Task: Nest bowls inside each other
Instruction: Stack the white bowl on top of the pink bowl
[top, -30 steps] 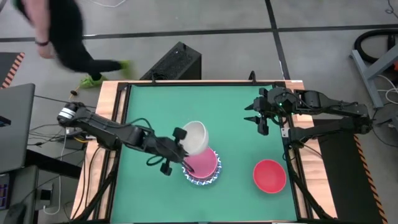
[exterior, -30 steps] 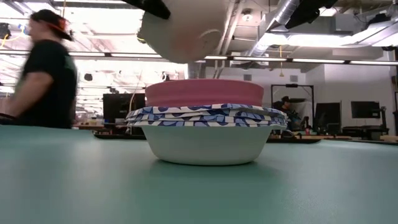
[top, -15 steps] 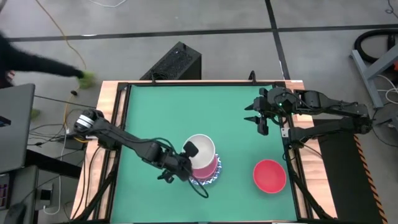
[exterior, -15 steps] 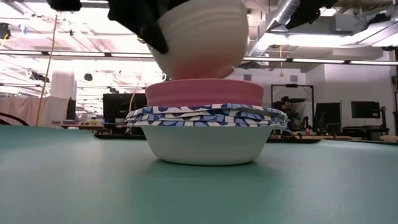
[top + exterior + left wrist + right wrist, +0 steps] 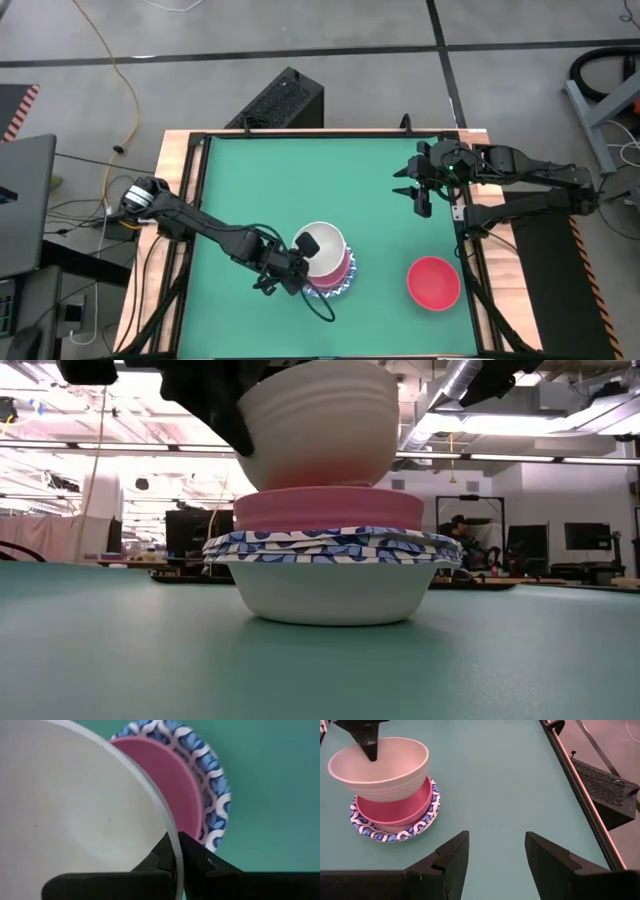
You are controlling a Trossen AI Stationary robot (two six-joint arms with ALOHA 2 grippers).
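The left gripper (image 5: 174, 851) was pinched on the rim of the cream bowl (image 5: 322, 243), 1 finger inside the wall and 1 outside, and it carried that bowl just above the pink bowl (image 5: 328, 508), which sat nested on the stack of blue-rimmed bowls (image 5: 330, 548). The cream bowl looked slightly tilted and offset toward the gripper's side of the stack, its base low in the pink bowl's mouth, though I could not tell whether the 2 touched. The main risk from here, in my judgement, was a crooked release: let go while tilted, the cream bowl could seat on the pink rim and rock or slide off. A thin grip on 1 edge could also let the bowl swing as it came down, and a push sideways could shove the whole stack across the table (image 5: 260, 180). The left arm reached low from its corner, stretched diagonally over the mat with the wrist angled down at the stack. The right gripper (image 5: 496, 851) waited with fingers spread and empty, well away at the far edge, the stack ahead of it. The red bowl (image 5: 433, 282) lay alone on the right arm's side, well apart from the left gripper, not yet nested.
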